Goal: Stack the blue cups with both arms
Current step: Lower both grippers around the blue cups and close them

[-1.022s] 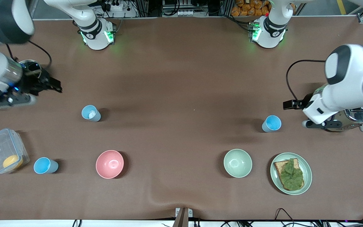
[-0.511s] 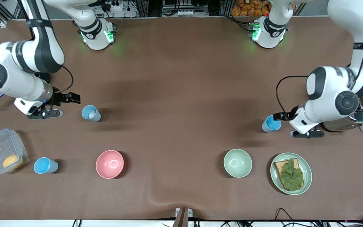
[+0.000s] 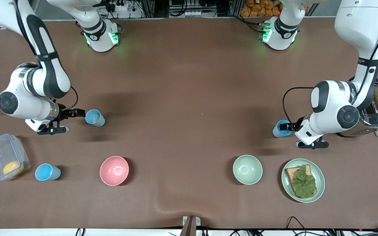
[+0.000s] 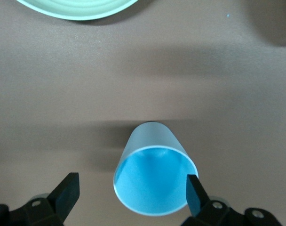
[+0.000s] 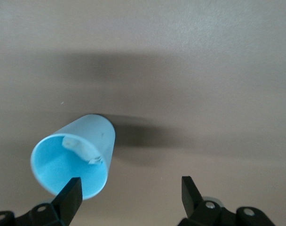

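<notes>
Three blue cups stand upright on the brown table. One cup (image 3: 94, 118) at the right arm's end has a white scrap inside. My right gripper (image 3: 77, 113) is open and low beside it; in the right wrist view the cup (image 5: 75, 157) sits by one fingertip (image 5: 72, 193), mostly outside the gap of the gripper (image 5: 131, 194). A second cup (image 3: 281, 128) stands at the left arm's end. My left gripper (image 3: 292, 126) is open at it; in the left wrist view the cup (image 4: 154, 176) lies between the fingers of the gripper (image 4: 132, 194), close to one fingertip (image 4: 194, 192). The third cup (image 3: 47, 172) stands alone, nearer the front camera.
A pink bowl (image 3: 114, 170) and a pale green bowl (image 3: 247, 169) stand nearer the front camera. A plate (image 3: 320, 183) holds toast with lettuce. A toaster (image 3: 377, 119) stands by the left arm. A clear container (image 3: 3, 157) sits beside the third cup.
Both arms have swung in and come down. The right gripper has moved up to the cup with the white scrap, the left gripper up to its cup. No cup has moved.
</notes>
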### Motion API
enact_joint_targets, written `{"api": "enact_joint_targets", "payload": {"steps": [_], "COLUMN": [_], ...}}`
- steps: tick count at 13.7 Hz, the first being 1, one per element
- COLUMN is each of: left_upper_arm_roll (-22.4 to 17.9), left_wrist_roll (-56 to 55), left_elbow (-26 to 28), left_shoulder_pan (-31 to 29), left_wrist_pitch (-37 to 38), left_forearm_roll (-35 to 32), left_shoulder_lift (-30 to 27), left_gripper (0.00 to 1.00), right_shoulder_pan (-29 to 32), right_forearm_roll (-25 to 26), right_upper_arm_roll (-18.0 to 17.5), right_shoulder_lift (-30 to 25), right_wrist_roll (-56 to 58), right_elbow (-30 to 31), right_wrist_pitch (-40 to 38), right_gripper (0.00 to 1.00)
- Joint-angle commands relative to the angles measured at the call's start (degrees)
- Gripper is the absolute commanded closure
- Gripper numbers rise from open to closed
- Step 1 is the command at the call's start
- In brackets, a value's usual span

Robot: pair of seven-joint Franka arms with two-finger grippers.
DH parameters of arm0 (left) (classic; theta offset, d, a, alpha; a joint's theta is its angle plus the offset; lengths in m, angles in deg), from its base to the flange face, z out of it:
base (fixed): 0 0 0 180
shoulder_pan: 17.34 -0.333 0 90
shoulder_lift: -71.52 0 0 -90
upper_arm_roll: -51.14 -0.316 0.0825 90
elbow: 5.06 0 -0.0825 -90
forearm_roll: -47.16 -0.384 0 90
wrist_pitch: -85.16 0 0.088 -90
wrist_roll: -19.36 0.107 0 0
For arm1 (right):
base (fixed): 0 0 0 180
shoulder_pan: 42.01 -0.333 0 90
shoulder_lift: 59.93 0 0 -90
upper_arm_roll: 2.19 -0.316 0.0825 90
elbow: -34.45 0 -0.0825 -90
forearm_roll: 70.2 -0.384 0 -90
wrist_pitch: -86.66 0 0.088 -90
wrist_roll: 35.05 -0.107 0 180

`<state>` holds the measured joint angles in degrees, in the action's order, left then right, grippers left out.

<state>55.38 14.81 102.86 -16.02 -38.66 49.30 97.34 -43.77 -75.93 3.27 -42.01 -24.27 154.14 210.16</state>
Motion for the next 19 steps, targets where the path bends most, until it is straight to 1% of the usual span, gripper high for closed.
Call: {"api": "enact_joint_targets", "payload": {"steps": [1, 3, 4, 5, 6, 7, 8, 10, 11, 16, 17, 19], "left_upper_arm_roll": [0.2, 0.2, 0.2, 0.2, 0.2, 0.2, 0.2, 0.2, 0.2, 0.2, 0.2, 0.2], "left_wrist_roll": [0.5, 0.5, 0.5, 0.4, 0.2, 0.2, 0.3, 0.2, 0.2, 0.5, 0.5, 0.3], "left_elbow": [-0.6, -0.7, -0.6, -0.6, -0.6, -0.7, -0.7, -0.7, -0.8, -1.7, -2.2, -2.8], "left_shoulder_pan": [-0.3, -0.1, 0.0, 0.1, 0.1, 0.1, -0.1, -0.1, 0.2, -0.3, -0.3, -0.2], "left_wrist_pitch": [-1.5, -2.1, -2.3, -2.3, -2.3, -2.3, -2.3, -3.2, -3.3, -3.7, -3.7, -3.7], "left_forearm_roll": [0.4, 0.4, 0.4, 0.5, 0.5, 0.5, 0.5, 0.5, 0.6, 0.9, 0.9, 1.3], "left_shoulder_lift": [2.1, 3.5, 3.7, 4.0, 4.2, 4.3, 4.3, 4.2, 4.1, 3.5, 3.4, 2.7], "left_gripper": [0.0, 0.0, 0.0, 0.36, 0.82, 1.0, 1.0, 1.0, 1.0, 1.0, 1.0, 1.0], "right_shoulder_pan": [0.6, 0.5, 0.3, 0.1, 0.0, 0.0, -0.4, -1.3, -1.8, -5.5, -6.3, -9.7], "right_forearm_roll": [-3.5, -3.7, -3.6, -3.6, -3.7, -3.6, -3.6, -3.7, -3.7, -3.6, -3.7, -3.7], "right_upper_arm_roll": [-0.8, -0.9, -1.0, -1.0, -1.0, -1.1, -1.1, -1.1, -1.1, -1.1, -1.1, -1.2], "right_shoulder_lift": [2.6, 4.1, 4.7, 4.8, 4.8, 4.8, 4.8, 4.7, 4.7, 4.1, 3.7, 3.7], "right_wrist_roll": [1.0, 1.1, 1.1, 1.1, 1.1, 1.0, 0.7, 0.3, 0.3, 0.3, -0.2, -5.1], "right_elbow": [-0.8, -0.7, -0.8, -0.9, -1.1, -1.5, -2.4, -5.1, -6.3, -7.0, -8.0, -13.1], "right_wrist_pitch": [1.1, 2.5, 3.0, 3.0, 2.7, 2.3, 1.8, -2.9, -4.5, -4.8, -6.3, -12.5], "right_gripper": [0.09, 0.11, 0.2, 0.38, 0.59, 0.79, 0.88, 1.0, 1.0, 1.0, 1.0, 1.0]}}
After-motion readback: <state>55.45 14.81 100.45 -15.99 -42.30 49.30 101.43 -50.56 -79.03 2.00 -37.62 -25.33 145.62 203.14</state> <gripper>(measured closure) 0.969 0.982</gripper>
